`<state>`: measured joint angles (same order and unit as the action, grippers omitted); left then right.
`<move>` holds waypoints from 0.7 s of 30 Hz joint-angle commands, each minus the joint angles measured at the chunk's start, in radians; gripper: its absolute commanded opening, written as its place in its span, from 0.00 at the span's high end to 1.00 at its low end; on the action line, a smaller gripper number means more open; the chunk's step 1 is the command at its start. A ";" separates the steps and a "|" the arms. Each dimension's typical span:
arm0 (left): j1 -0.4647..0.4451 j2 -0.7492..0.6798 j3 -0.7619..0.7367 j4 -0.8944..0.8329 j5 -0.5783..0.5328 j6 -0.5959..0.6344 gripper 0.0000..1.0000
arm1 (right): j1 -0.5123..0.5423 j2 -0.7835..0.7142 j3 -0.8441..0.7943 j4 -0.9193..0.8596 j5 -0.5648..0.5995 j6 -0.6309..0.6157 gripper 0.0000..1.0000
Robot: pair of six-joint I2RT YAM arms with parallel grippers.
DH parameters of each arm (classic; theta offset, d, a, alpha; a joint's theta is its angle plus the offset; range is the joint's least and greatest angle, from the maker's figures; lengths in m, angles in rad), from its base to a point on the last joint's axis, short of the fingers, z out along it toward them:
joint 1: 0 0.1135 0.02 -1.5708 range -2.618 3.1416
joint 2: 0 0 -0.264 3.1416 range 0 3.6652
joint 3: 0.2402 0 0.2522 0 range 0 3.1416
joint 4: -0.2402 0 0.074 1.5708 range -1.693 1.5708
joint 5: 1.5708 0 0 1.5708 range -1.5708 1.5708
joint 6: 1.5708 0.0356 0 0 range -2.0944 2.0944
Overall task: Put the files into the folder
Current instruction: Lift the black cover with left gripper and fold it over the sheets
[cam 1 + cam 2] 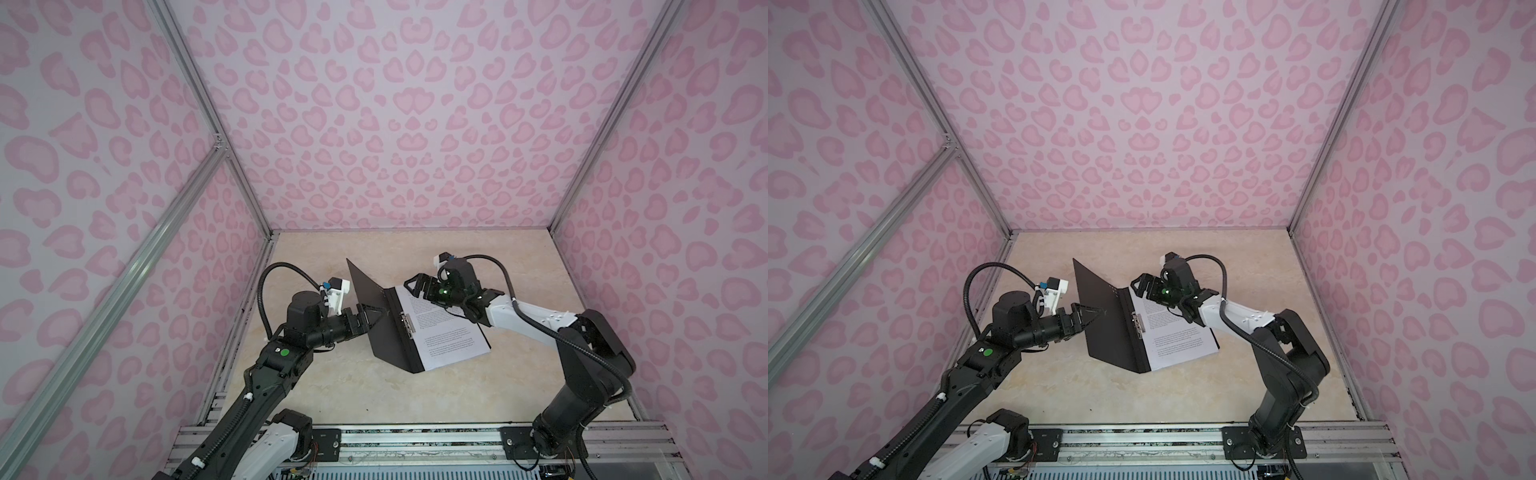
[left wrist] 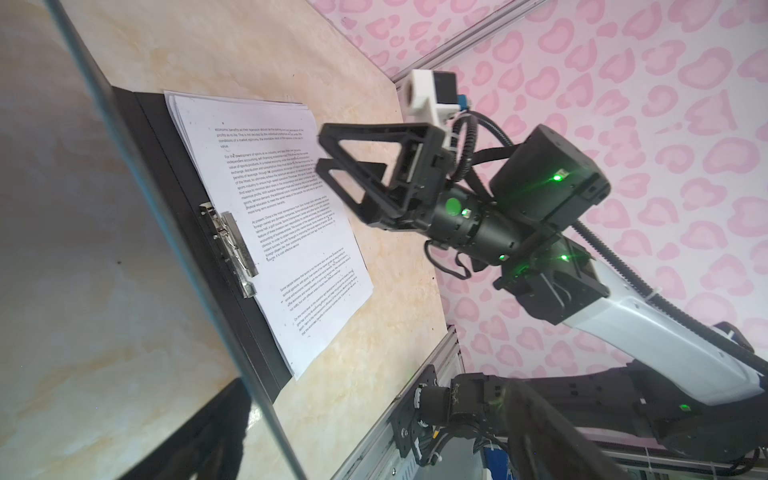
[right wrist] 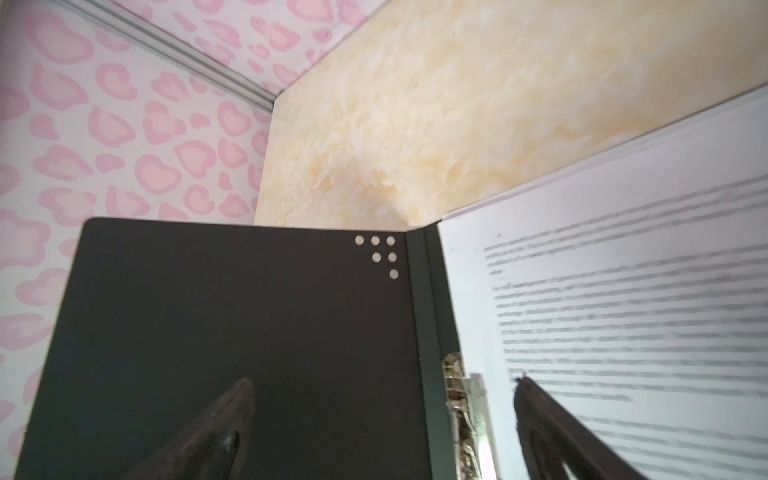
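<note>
Left claw first: jaws spread wide, the edge of the folder cover running between them, nothing clamped. That black cover stands tilted up off the desk. Next over, the metal clip sits on the spine. Just beside it the files lie stacked flat inside the folder's lying half. My right claw hangs above their far end, wide open and empty.

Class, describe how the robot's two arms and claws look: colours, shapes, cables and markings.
Black left arm and right arm, each with a white link. Black left claw and right claw: triangular open-frame fingers, white camera mount. A black ribbed cable loops at each wrist. Round green sticker on each; green lights on the right arm.
</note>
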<state>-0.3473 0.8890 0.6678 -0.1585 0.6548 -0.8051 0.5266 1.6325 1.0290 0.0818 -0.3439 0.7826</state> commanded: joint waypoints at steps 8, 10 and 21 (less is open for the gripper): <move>-0.140 0.263 0.183 0.077 -0.063 0.035 0.04 | -0.365 -0.223 -0.257 -0.085 -0.168 -0.105 0.03; -0.191 0.355 0.247 0.096 -0.087 0.038 0.04 | -0.415 -0.258 -0.293 -0.081 -0.191 -0.115 0.03; -0.407 1.030 0.632 0.183 -0.164 -0.011 0.02 | -0.646 -0.239 -0.481 0.103 -0.316 -0.068 0.03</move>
<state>-0.7380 1.8301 1.2545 -0.0124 0.4942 -0.7860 -0.1120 1.3846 0.5545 0.0914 -0.5964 0.7082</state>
